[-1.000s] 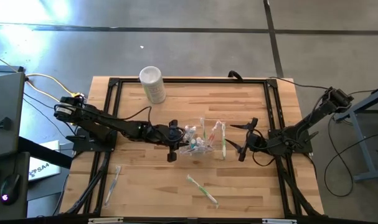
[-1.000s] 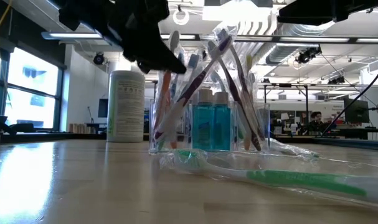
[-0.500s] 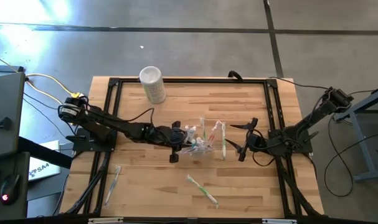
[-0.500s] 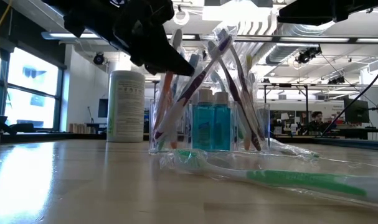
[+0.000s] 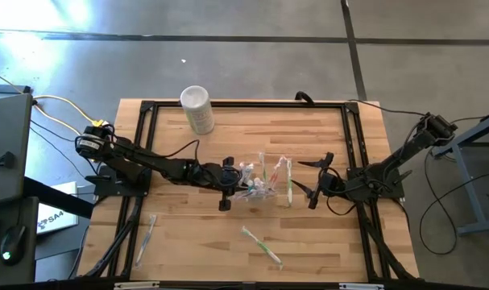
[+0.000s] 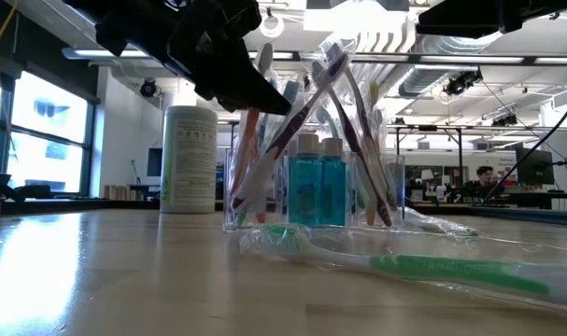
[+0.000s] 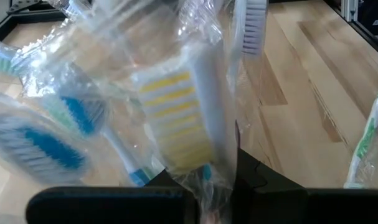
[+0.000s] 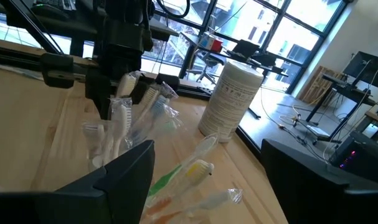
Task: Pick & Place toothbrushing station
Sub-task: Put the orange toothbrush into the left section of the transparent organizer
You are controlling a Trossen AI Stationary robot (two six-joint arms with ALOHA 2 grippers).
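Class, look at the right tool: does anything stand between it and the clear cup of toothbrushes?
A wrapped toothbrush does. The right tool, open, faces the clear cup beyond it; the left tool is at the cup's far side.

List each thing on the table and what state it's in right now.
Clear cup: upright, packed with brushes and teal tubes.
Green toothbrush: wrapped, lying flat, apart from the cup.
White cylinder: upright at the far edge.
Left tool: shut on a wrapped toothbrush at the cup.
Right tool: open, beside the cup.
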